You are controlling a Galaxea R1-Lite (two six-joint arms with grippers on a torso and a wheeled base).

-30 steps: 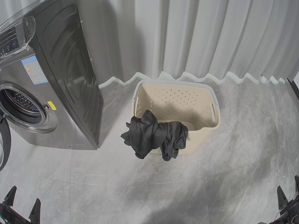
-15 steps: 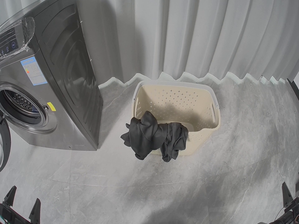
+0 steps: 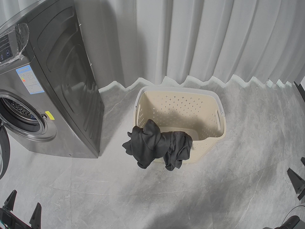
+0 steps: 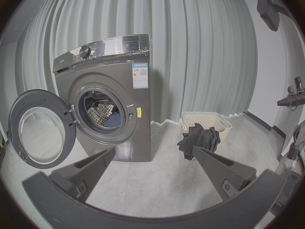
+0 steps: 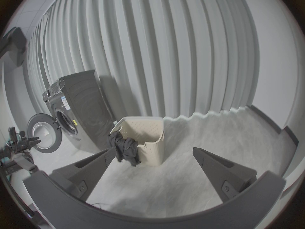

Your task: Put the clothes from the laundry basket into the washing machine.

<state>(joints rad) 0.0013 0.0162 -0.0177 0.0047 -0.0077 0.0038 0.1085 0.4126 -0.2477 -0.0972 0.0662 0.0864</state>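
Though the laundry basket [image 3: 178, 88] stands mid-floor in the head view, its load is not down inside it. A dark garment [image 3: 159, 145] is draped over the near rim, at the corner toward the washing machine [image 3: 63, 89], with its long axis running side to side along that rim. It lies ahead of both arms and well apart from each. The left gripper [image 3: 24, 204] and right gripper [image 3: 300, 174] sit low at opposite edges, neither plainly nearer.

From the left wrist, that gripper's fingers [image 4: 95, 163] stand spread with nothing between them. Where the head view catches the drum [image 4: 101, 108] only at a slant, this one looks straight in: the door [image 4: 41, 129] stands open and a blue cloth [image 4: 112, 120] lies inside.

From the right wrist, that gripper's fingers [image 5: 219, 169] are likewise apart and empty. The garment hangs ahead, over the basket's machine-side corner.
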